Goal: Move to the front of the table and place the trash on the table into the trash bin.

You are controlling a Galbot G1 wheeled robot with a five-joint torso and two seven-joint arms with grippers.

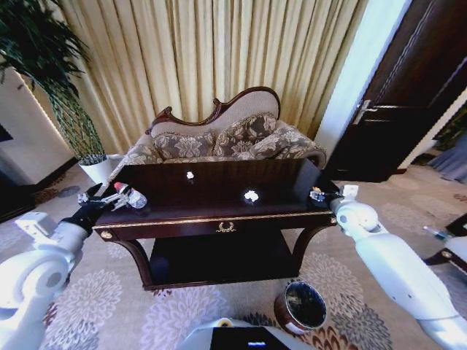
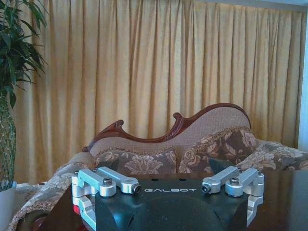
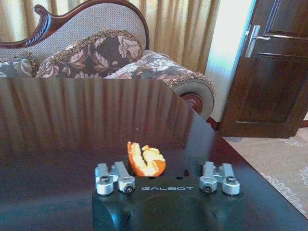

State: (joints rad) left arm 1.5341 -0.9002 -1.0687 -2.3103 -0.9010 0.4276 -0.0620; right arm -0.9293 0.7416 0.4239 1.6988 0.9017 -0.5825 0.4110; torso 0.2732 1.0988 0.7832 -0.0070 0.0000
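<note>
**Both end effectors at the worktop's ends, trash on top**

The dark glossy worktop (image 1: pixel 219 211) has gold edge trim and a gold emblem on its front. At its left end the left end effector (image 1: pixel 117 195) sits at a small clear bottle (image 1: pixel 133 197) with red cap and label; whether its fingers grip the bottle I cannot tell. Two shiny whitish wads lie apart on the top: one (image 1: pixel 251 195) near the middle, one (image 1: pixel 190 175) toward the sofa (image 1: pixel 226 138). At the right end the right end effector (image 1: pixel 319 195) hovers over an orange scrap (image 3: pixel 145 161), between its spread fingers. The brown, black-lined trash bin (image 1: pixel 300 308) stands on the carpet in front, right of centre.
</note>
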